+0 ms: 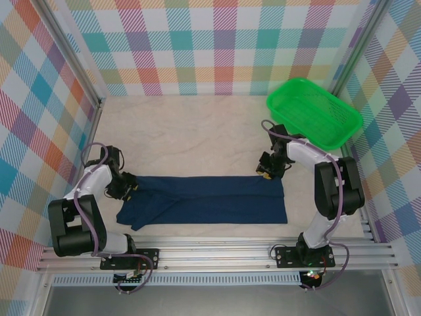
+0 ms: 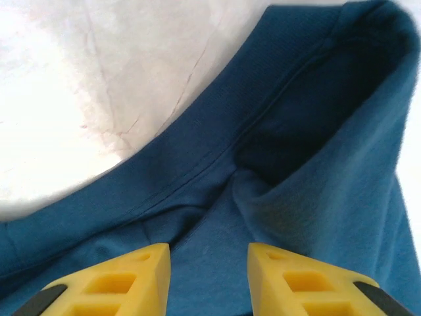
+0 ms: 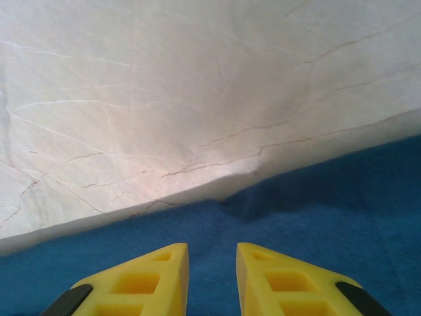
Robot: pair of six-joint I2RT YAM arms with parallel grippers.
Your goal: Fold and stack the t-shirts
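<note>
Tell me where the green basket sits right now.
In the top view, the green basket sits in the far right corner, beyond the right tool and apart from the navy t-shirt.

Table [image 1: 197, 135] w/ navy t-shirt [image 1: 210, 201] flat, green basket [image 1: 314, 112] far right.

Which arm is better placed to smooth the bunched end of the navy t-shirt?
Left, probably: the left hand is over the bunched, creased end of the t-shirt, jaws apart; the right hand sits at its flat opposite corner.
</note>
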